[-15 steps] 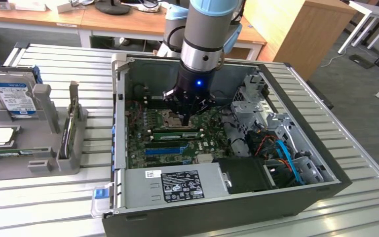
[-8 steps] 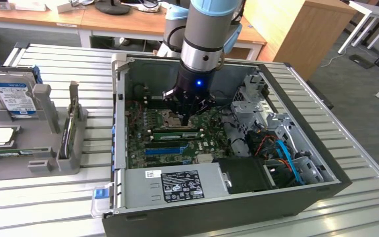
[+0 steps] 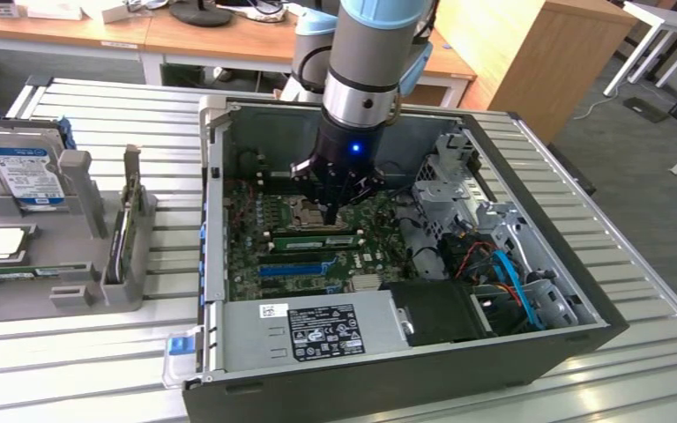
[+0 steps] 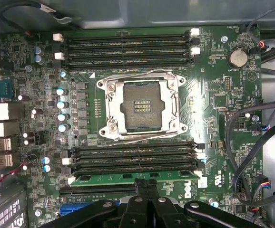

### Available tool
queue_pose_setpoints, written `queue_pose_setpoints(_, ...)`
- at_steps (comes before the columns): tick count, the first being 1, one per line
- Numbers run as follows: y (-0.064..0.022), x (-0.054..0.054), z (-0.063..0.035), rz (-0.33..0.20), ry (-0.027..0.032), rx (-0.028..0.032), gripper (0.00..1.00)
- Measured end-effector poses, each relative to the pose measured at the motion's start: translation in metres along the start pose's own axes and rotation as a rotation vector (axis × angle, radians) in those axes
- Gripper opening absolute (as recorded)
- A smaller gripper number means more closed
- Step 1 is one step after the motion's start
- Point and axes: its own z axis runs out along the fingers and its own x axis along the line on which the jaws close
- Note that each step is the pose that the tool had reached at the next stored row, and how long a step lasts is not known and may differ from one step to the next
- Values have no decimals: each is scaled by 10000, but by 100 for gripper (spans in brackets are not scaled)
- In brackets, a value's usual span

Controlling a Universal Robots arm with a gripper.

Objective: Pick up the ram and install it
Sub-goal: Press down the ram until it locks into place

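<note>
The ram [image 4: 109, 176] is a slim green strip lying in the memory slot just below the processor socket [image 4: 141, 105]. White latches sit at both its ends. In the exterior view the ram [image 3: 315, 239] runs across the motherboard inside the open computer case [image 3: 215, 159]. My gripper [image 4: 147, 186] is shut, its black fingertips pressed together right over the middle of the strip's top edge. From the exterior view, the gripper [image 3: 334, 218] points straight down into the case. I cannot tell whether the tips touch the ram or hover just above it.
A grey holder tray [image 3: 68, 256] on the exterior view's left carries a silver hard drive with a blue label [image 3: 27, 172]. A power supply [image 3: 315, 326] fills the case's front. Blue and black cables [image 3: 503, 264] crowd the case's right. A blue expansion slot [image 3: 303, 268] lies near the ram.
</note>
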Motion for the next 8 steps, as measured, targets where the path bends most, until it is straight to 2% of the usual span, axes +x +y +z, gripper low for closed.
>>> queue_pose_setpoints(8, 0, 0, 0, -218, -3, -3, 10)
